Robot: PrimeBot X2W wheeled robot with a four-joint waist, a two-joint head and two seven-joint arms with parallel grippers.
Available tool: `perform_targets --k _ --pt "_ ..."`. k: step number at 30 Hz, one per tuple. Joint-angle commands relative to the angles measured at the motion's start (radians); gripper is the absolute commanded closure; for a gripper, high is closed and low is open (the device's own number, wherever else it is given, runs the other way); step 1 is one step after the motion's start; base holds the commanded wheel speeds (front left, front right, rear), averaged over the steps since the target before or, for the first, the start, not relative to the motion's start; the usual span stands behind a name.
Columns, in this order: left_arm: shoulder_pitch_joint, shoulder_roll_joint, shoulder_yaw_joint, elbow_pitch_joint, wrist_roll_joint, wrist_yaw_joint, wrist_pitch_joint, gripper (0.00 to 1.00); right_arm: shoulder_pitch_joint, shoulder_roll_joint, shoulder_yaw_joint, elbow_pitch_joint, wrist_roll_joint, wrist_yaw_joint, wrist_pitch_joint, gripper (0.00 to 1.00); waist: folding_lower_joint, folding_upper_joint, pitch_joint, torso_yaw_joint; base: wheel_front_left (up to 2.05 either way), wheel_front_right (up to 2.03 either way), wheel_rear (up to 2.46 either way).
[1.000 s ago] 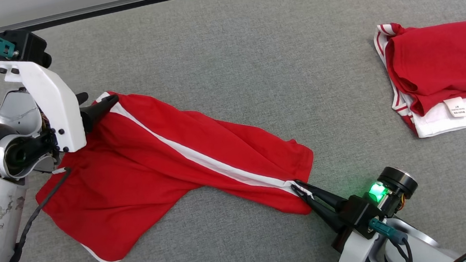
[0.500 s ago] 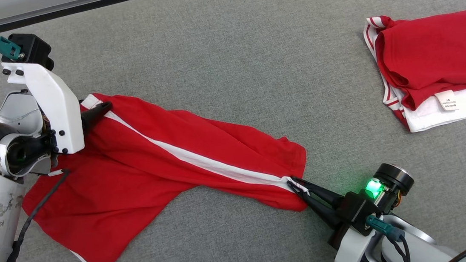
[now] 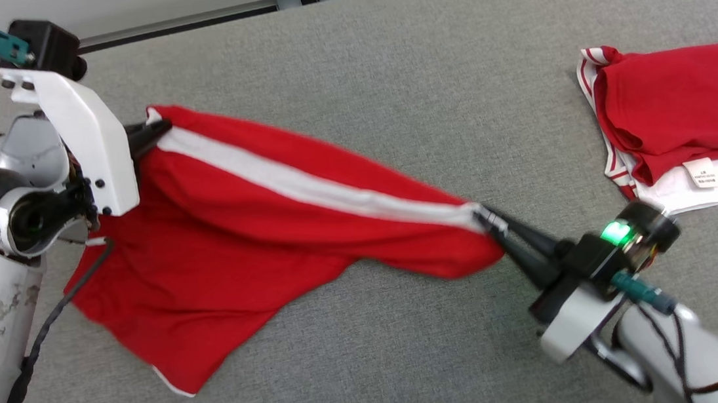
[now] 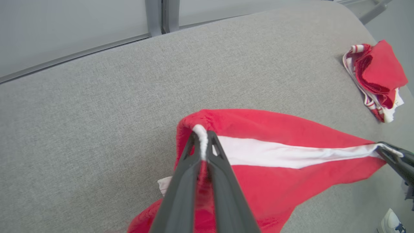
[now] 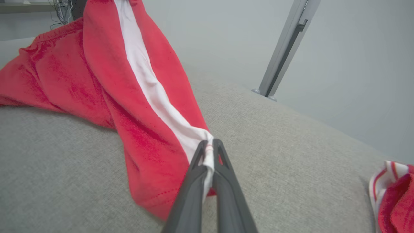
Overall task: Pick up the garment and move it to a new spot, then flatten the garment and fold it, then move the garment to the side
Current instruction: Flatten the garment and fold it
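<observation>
**Item:** red garment (image 3: 250,238), shorts-like, with a white side stripe (image 3: 318,189).

**Location:** left-centre of the grey padded surface (image 3: 384,54). The striped upper edge is raised off it and the lower part rests on it.

**Step in hand:** the pick-up, ahead of the move to a new spot.

**Left gripper (image 3: 153,130):** clamped on one end of the stripe.

**Right gripper (image 3: 489,218):** clamped on the other end.

**Condition:** the stripe is drawn fairly taut between the two holds, and the cloth below hangs in loose folds.

**Next move (a judgement):** both arms lift and travel together at an even span, so that neither end slips.

**Nearby:** a folded red-and-white pile (image 3: 680,118), well apart at the right.
</observation>
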Motion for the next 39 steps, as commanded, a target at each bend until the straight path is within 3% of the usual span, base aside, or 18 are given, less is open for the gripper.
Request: perform_targets --k 1,7,16,24,33,39 --pt "-0.029 0.002 0.009 -0.02 -0.005 -0.008 -0.024 1.0 -0.032 -0.022 -0.028 -0.018 0.012 0.0 0.0 1.0 0.0 0.0 -0.024 0.012 0.0 0.0 0.0" --pt "-0.067 -0.007 0.022 -0.075 -0.012 -0.008 -0.102 1.0 -0.122 -0.07 -0.082 -0.061 0.034 0.0 0.0 1.0 0.0 0.0 -0.076 0.027 0.0 0.0 0.0" --pt "-0.141 -0.047 0.023 -0.158 0.056 -0.007 -0.352 1.0 -0.276 -0.122 -0.213 -0.086 0.023 0.0 0.0 1.0 0.0 0.0 -0.167 0.06 0.0 0.0 0.0" --pt "-0.111 -0.081 0.021 -0.2 0.102 0.01 -0.498 1.0 -0.243 -0.136 -0.312 -0.149 -0.028 0.0 0.002 1.0 0.0 0.0 -0.234 0.083 0.0 0.0 0.0" --pt "-0.021 -0.05 0.032 -0.308 0.039 0.034 -0.442 1.0 -0.15 -0.181 -0.346 -0.261 -0.051 0.0 0.06 1.0 0.0 0.0 -0.225 0.089 0.0 0.0 0.0" --pt "-0.06 -0.007 0.063 -0.337 0.041 0.048 -0.425 1.0 -0.226 -0.199 -0.323 -0.293 -0.038 0.0 0.109 1.0 0.0 0.0 -0.143 0.072 0.0 0.0 0.0"
